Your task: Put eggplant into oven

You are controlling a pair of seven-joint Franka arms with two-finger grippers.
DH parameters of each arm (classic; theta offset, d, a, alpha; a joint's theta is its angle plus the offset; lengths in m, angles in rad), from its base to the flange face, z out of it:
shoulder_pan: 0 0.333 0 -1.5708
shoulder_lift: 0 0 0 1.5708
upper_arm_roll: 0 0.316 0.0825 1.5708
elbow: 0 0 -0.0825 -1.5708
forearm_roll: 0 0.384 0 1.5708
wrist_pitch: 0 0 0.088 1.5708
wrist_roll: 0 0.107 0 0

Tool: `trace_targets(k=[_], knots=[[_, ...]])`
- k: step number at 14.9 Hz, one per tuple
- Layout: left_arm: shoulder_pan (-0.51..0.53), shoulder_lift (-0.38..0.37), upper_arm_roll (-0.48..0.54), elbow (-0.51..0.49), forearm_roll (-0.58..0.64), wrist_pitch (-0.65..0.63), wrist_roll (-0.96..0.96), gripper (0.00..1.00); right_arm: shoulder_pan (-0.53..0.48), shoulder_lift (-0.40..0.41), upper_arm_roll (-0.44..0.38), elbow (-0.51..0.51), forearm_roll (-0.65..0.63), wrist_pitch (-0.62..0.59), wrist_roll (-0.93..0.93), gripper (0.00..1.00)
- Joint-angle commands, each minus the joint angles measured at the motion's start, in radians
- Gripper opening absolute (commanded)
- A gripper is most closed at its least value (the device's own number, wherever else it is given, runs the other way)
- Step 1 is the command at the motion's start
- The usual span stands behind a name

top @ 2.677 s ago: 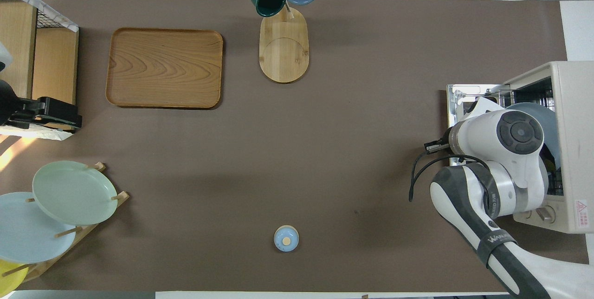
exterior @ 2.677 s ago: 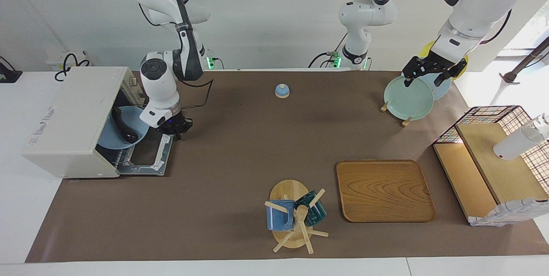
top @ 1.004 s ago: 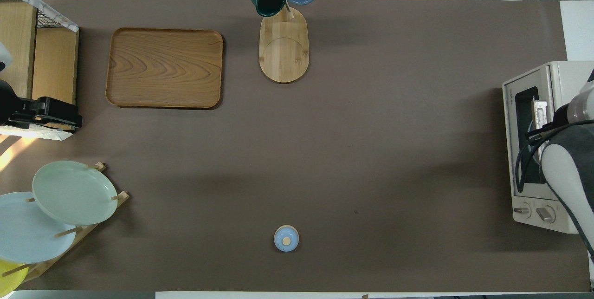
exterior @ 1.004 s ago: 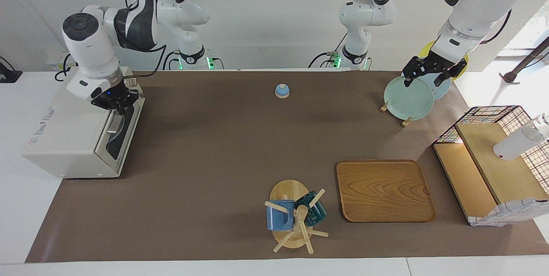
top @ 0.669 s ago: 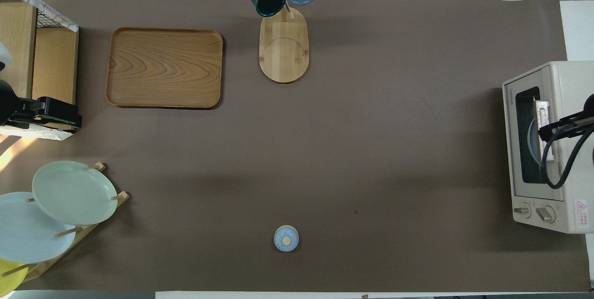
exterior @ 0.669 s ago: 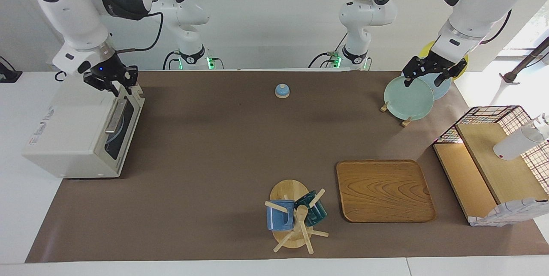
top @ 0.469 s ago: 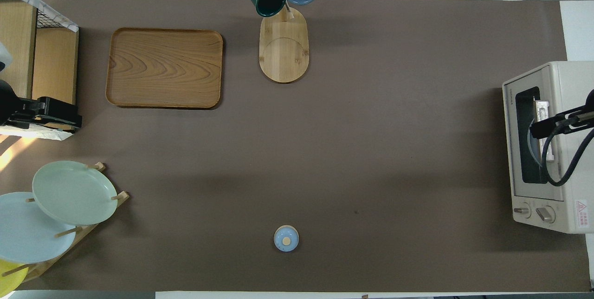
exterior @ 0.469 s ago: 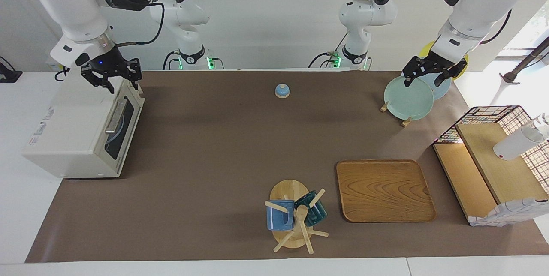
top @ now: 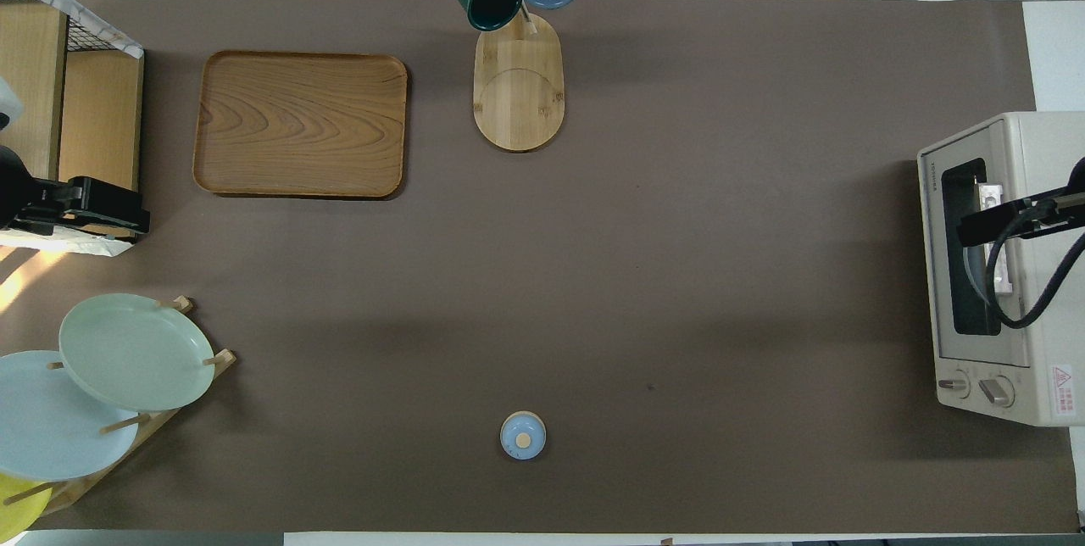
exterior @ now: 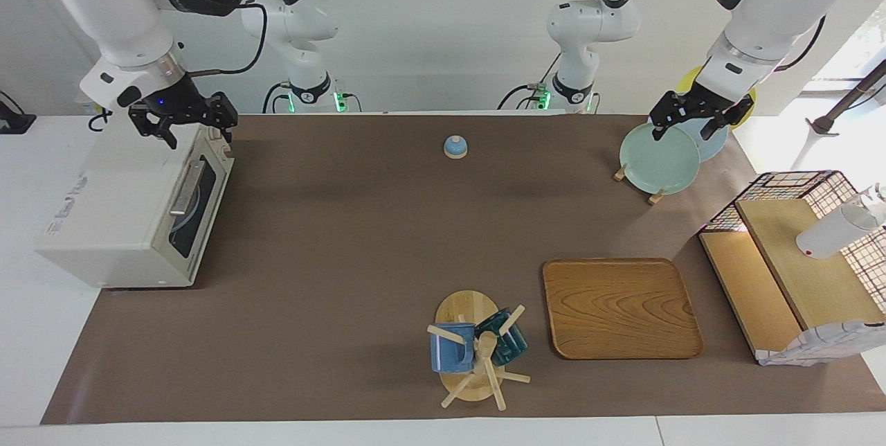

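**Cream oven shut, right gripper raised above it**

Cream-white, the oven (exterior: 131, 214) sits at the facing view's left edge, door closed; the eggplant cannot be made out through the dark glass. The right gripper (exterior: 185, 129) hangs over the oven's top, fingers spread, empty. At upper right, the left gripper (exterior: 685, 126) waits over the plates (exterior: 657, 158), open and empty.

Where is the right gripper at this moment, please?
In the facing view the right gripper is raised over the oven's top edge, above its shut door, at the right arm's end of the table.
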Motion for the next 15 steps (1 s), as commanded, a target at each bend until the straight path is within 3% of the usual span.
trace_targets(k=[1, 3, 15], knots=[[0.013, -0.002, -0.011, 0.011, -0.003, -0.018, -0.008, 1.0, 0.005, 0.065, 0.005, 0.07, 0.038, -0.048, 0.018, 1.0], [0.013, -0.002, -0.011, 0.011, -0.003, -0.019, -0.008, 1.0, 0.014, 0.114, -0.001, 0.17, 0.037, -0.109, 0.018, 1.0], [0.013, -0.002, -0.011, 0.011, -0.003, -0.018, -0.008, 1.0, 0.006, 0.091, 0.001, 0.169, 0.015, -0.1, 0.023, 1.0]])
